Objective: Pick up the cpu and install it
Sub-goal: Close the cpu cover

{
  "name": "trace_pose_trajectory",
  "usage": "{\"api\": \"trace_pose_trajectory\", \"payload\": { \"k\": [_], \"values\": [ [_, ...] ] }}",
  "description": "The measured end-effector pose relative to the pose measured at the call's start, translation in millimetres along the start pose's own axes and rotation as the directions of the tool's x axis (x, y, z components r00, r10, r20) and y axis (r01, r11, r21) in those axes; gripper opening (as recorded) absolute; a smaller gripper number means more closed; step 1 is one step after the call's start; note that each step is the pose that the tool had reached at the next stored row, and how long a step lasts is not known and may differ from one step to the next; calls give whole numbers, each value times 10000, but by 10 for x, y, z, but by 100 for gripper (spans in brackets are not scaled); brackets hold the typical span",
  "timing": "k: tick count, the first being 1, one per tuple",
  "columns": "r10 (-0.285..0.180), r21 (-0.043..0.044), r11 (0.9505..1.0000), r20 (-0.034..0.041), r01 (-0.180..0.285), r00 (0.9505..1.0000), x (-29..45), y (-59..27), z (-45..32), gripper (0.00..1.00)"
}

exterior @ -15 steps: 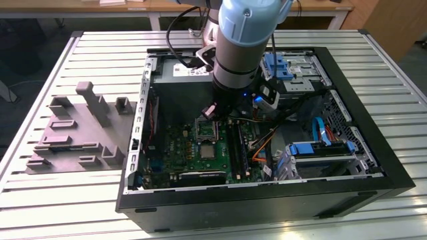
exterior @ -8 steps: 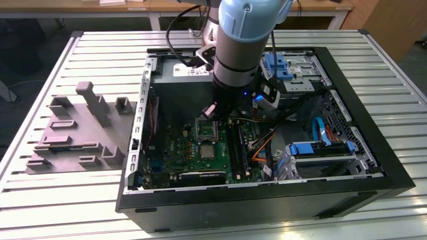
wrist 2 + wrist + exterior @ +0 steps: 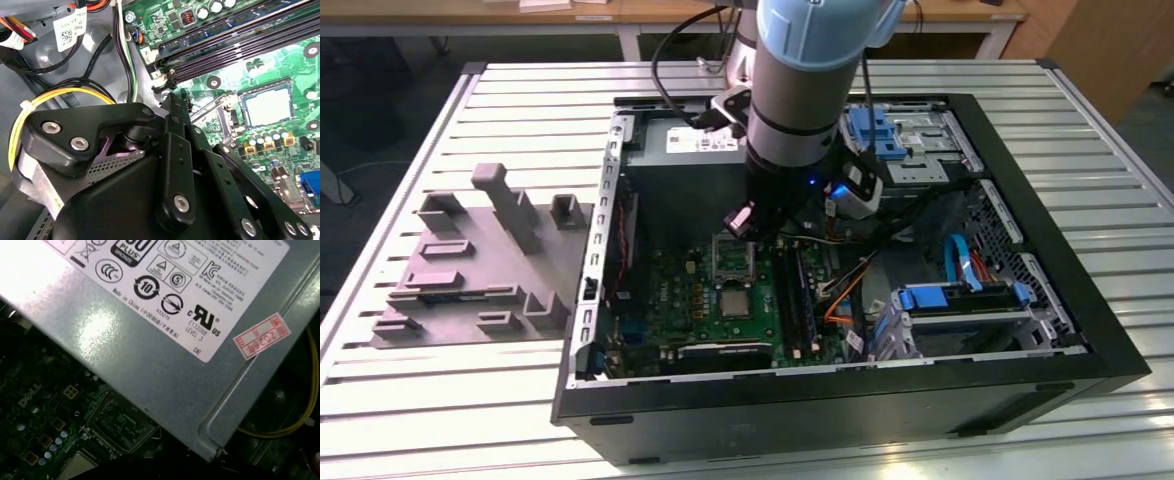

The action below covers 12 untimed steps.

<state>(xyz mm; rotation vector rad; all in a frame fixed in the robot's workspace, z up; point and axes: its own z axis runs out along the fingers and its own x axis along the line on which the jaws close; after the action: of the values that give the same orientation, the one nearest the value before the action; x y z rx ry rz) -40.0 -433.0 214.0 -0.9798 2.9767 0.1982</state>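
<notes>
Black and blocky, the jaws (image 3: 744, 222) hang at the end of the pale blue and silver arm (image 3: 801, 80), low inside the open computer case (image 3: 854, 400). In the second wrist view their linkage (image 3: 170, 165) fills the foreground; the jaws are closed and hold nothing.

Just below them in the exterior view lies the green circuit board (image 3: 707, 320). The cpu (image 3: 734, 303) lies flat on it, a pale silvery square inside its dark frame, a little way from the jaws and not touched by them. In the second wrist view the cpu (image 3: 265, 107) sits beyond the linkage, with a row of small round capacitors (image 3: 265, 140) beside it and long black memory slots (image 3: 240, 45) running past. In the first wrist view a pale corner of the cpu (image 3: 77, 467) shows at the edge.

The grey metal power supply box (image 3: 165, 365) with its white label (image 3: 165, 285) stands close by, with a yellow wire (image 3: 280, 432) looping next to it.

Farther out, blue drive brackets (image 3: 961, 295) sit toward the exterior view's right. The case rests on a slatted metal tabletop (image 3: 440, 400), and a grey moulded tray (image 3: 467, 270) lies beside it on the exterior view's left.
</notes>
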Motion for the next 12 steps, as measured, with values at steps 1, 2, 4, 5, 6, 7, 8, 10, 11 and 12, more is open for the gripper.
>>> {"api": "trace_pose_trajectory", "payload": {
  "k": [1,2,4,5,6,7,8,10,11,12],
  "values": [
    [-1,23,10000,-17,1,10000,-1,1,-10,11],
    [-3,45,10000,-33,3,10000,-1,3,-21,11],
    [-5,86,10000,-65,6,10000,-2,6,-46,11],
    [-7,106,9999,-80,8,10000,-3,8,-60,11],
    [-8,126,9999,-95,9,10000,-4,10,-75,11],
    [-10,146,9999,-109,11,9999,-4,11,-88,11],
    [-11,163,9999,-122,13,9999,-5,13,-97,11],
    [-14,191,9998,-142,16,9999,-6,14,-105,11],
    [-14,206,9998,-154,17,9999,-5,13,-105,11],
    [-14,215,9998,-161,17,9999,-5,13,-105,11]
  ]
}}
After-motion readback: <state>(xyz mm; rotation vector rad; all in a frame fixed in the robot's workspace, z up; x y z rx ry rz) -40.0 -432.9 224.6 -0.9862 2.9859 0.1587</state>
